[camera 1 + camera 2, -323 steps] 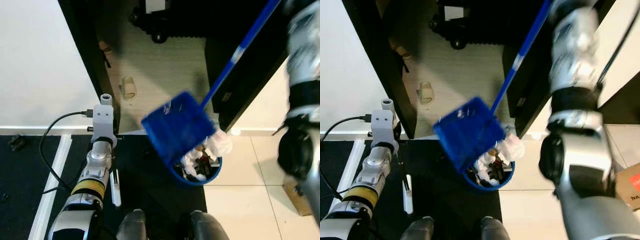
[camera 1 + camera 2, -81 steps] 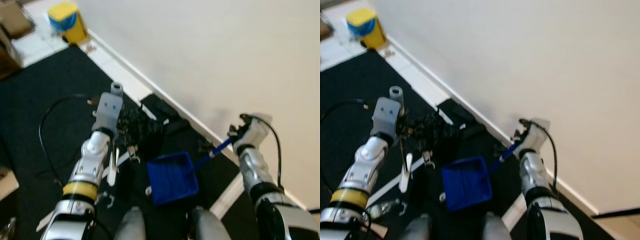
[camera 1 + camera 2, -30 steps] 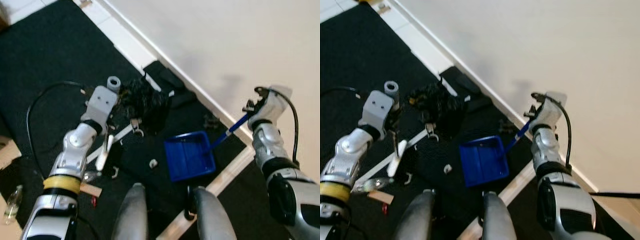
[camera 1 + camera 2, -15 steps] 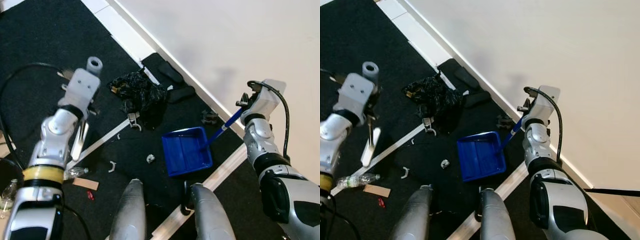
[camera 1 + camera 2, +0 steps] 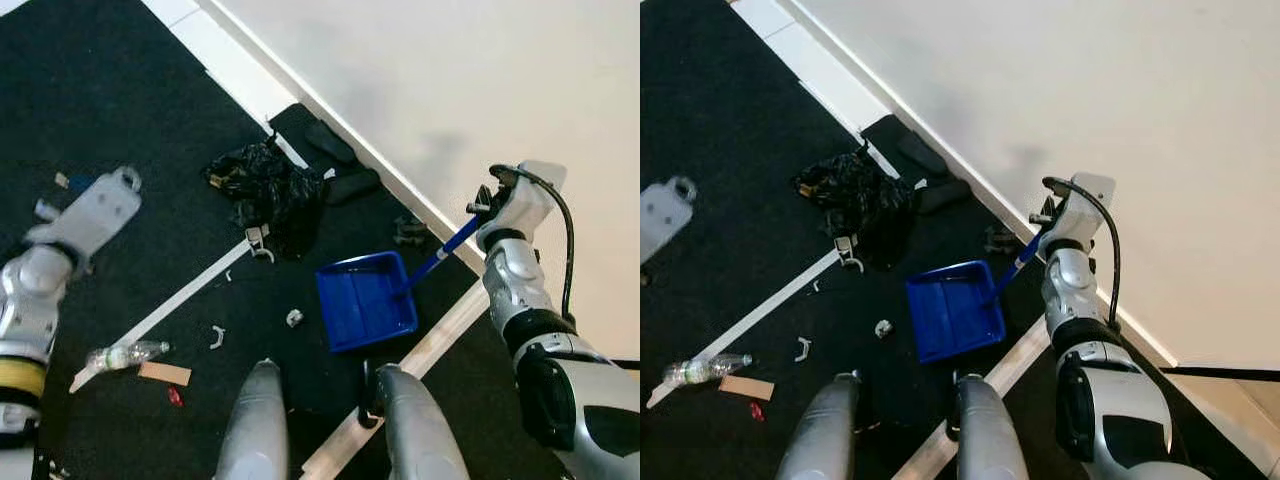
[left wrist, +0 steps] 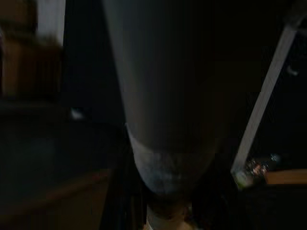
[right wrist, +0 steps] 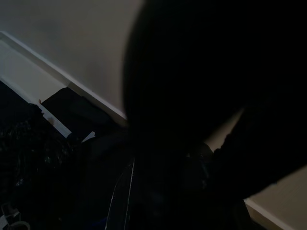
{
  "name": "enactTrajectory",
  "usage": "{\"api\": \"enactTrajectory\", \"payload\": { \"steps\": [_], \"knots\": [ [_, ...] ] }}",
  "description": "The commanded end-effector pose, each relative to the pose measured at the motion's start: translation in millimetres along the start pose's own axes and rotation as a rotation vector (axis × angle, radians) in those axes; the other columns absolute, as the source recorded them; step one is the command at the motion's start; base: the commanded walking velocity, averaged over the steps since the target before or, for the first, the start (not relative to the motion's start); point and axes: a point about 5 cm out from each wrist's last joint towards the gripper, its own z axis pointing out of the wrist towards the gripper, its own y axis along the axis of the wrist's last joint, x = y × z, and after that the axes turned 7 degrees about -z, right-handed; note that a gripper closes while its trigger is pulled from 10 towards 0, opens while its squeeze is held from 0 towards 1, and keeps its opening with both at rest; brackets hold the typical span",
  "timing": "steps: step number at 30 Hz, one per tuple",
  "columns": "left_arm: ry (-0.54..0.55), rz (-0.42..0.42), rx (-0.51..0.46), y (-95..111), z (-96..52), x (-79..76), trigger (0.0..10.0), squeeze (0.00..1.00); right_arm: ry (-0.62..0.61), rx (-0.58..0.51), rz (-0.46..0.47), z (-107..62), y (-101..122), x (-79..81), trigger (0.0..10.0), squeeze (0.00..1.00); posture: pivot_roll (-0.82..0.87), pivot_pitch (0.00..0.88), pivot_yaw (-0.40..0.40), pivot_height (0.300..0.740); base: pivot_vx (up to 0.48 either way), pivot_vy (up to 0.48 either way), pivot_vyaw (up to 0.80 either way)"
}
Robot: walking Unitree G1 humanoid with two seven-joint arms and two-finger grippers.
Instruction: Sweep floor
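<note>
Dustpan [image 5: 366,302] handle gripped in right gripper [image 5: 484,205] jaws.

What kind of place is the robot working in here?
Probably an indoor room edge in a home: a black floor mat runs along a plain white wall with a baseboard, and a blue dustpan and scattered litter lie on it.
</note>
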Motion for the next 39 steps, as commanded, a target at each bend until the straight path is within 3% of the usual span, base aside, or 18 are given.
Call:
{"api": "enactTrajectory", "payload": {
  "steps": [1,5,11,14,24,35,39],
  "knots": [
    [0.035,-0.042,-0.033,-6.6,0.7,-9.8,10.0,0.0,0.017,0.187,-0.034,-18.1,-43.6,-0.3,10.0,0.0,0.17,0.37,-0.087,0.74,0.0,0.0,0.0],
    [0.104,-0.141,-0.078,-14.6,3.2,-22.5,10.0,0.0,0.025,0.175,-0.04,-18.3,-42.7,2.2,10.0,0.0,0.14,0.374,-0.097,0.74,0.0,0.0,0.0],
    [0.184,-0.23,-0.076,-23.0,4.6,-26.4,10.0,0.0,0.039,0.162,-0.039,-21.2,-45.2,4.8,10.0,0.0,0.11,0.375,-0.108,0.74,0.0,0.0,0.0],
    [0.184,-0.25,-0.067,-25.0,5.1,-28.6,10.0,0.0,0.046,0.166,-0.042,-22.8,-47.4,5.3,10.0,0.0,0.11,0.377,-0.11,0.74,0.0,0.0,0.0],
    [0.121,-0.386,0.022,-39.5,7.3,-58.5,10.0,0.0,0.056,0.179,-0.054,-24.1,-50.1,5.0,10.0,0.0,0.1,0.381,-0.114,0.74,0.0,0.0,0.0],
    [0.125,-0.445,0.002,-32.5,9.8,-75.1,10.0,0.0,0.071,0.17,-0.064,-22.7,-47.4,8.0,10.0,0.0,0.09,0.379,-0.12,0.74,0.0,0.0,0.0],
    [0.094,-0.475,-0.06,-11.2,16.0,-93.3,10.0,0.0,0.088,0.155,-0.075,-21.7,-44.6,11.6,10.0,0.0,0.08,0.377,-0.122,0.74,0.0,0.0,0.0]
  ]
}}
